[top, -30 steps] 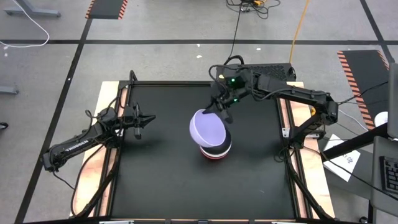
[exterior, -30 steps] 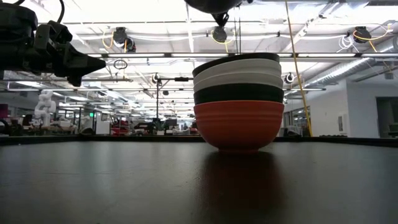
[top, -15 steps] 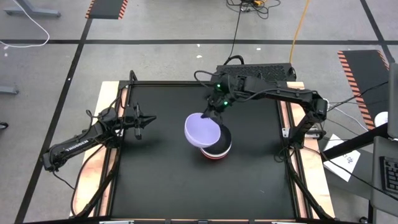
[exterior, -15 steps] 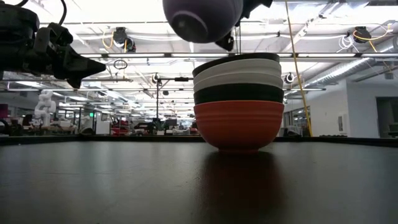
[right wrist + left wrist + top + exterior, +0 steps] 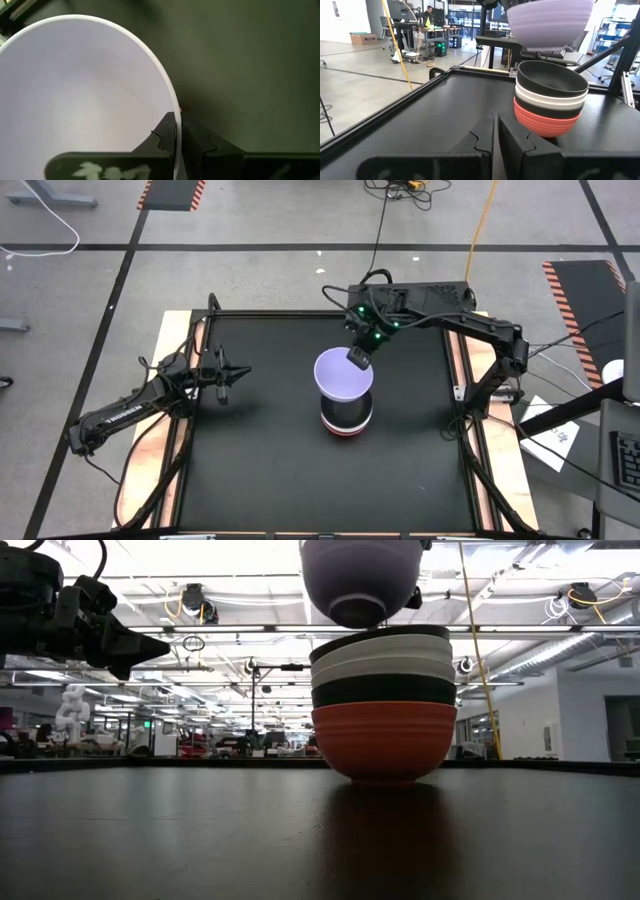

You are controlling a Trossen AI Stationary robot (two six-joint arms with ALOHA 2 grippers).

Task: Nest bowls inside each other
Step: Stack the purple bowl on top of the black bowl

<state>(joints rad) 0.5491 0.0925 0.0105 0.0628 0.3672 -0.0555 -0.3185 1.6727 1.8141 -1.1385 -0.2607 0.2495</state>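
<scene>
Pale lavender bowl (image 5: 361, 578), smooth, round, above stacked bowls (image 5: 384, 705)

lavender bowl (image 5: 360, 578) — upright, airborne above stack | stack (image 5: 384, 705) — red base, mid-table

Robotics lab / industrial test floor. Evidence: 2 dark arms bolted to a black worktop (image 5: 260, 470) on a framed rig, standing on a bare concrete floor (image 5: 250, 275) marked with black tape lines and orange-black hazard strips (image 5: 170, 194). Loose cables (image 5: 378, 230) run across the floor to the rig. Low view: big open hall behind, exposed ceiling ducts, pipes and strip lights (image 5: 250, 630), more equipment benches far back.
</scene>
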